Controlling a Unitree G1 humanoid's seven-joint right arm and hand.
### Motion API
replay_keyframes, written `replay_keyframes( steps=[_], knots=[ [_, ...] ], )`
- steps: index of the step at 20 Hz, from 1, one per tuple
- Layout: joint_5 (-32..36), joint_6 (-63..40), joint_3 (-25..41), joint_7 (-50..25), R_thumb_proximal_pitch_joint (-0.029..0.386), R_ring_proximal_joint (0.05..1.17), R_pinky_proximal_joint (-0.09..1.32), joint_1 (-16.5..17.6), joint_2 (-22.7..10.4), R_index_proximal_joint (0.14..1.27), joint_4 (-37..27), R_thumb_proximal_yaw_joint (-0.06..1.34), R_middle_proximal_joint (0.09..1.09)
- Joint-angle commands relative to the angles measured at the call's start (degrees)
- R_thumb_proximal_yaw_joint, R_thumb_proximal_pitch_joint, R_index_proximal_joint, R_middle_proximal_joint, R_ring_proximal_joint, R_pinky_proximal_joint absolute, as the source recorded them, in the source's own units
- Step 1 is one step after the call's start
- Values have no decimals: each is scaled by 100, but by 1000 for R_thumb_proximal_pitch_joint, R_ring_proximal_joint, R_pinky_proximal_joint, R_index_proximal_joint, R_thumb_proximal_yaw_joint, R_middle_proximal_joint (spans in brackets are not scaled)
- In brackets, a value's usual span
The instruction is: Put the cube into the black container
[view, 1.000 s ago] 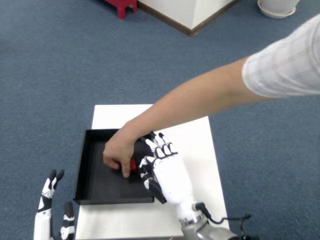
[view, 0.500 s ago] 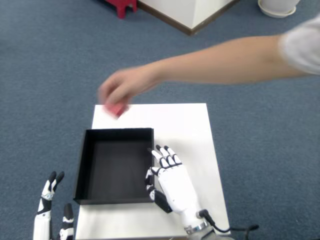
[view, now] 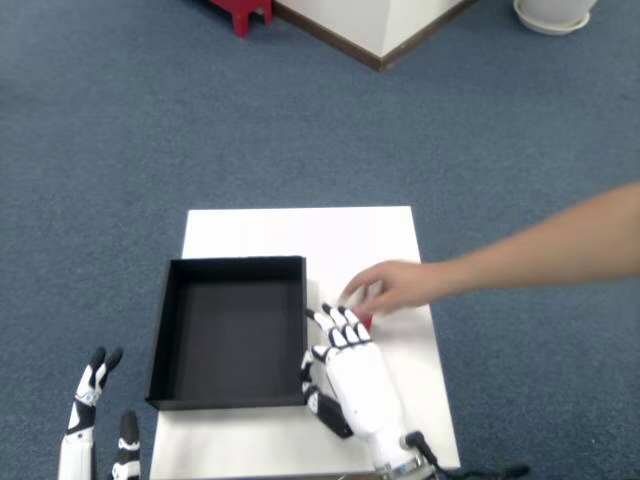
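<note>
We see our right hand [view: 352, 370] held above the white worktop [view: 250, 228], just beside the right wall of the black container [view: 233, 331], its fingers [view: 338, 319] extended forward and slightly apart, grasping nothing. The container sits on the left half of the worktop, close to the near edge, and its inside is bare. A person's hand [view: 385, 285] reaches in from the right edge of the view, the forearm crossing over the blue carpet [view: 150, 120], and it hovers right at our fingertips, near the right edge of the worktop. The cube [view: 364, 321] shows as a small red patch under that hand, just ahead and to the right of our fingertips; it is outside the container, and we cannot tell whether the person's hand is holding it or whether it rests on the worktop. Our left hand [view: 92, 420] is visible at the lower left, off the worktop's near left corner, over the carpet. At the far edge of the view we see a red object [view: 243, 12] and the base of a white wall corner [view: 375, 30].
</note>
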Motion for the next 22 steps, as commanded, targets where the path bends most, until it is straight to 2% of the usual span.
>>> replay_keyframes(
  steps=[1, 5, 12, 19, 22],
  knots=[
    [-31, -270, 15, -425, 158, 73, -76, -37, -51, 599, 20, 663, 164],
    [-8, -365, 5, -584, 158, 72, -81, 99, -85, 586, 360, 640, 167],
    [111, -760, -66, -535, 153, 73, -83, 89, -12, 571, 970, 635, 171],
    [218, -1210, -174, -687, 145, 71, -84, 67, -41, 560, 1220, 662, 172],
    [250, -1312, -238, -830, 134, 71, -85, -44, -43, 534, 1226, 676, 169]
  ],
)
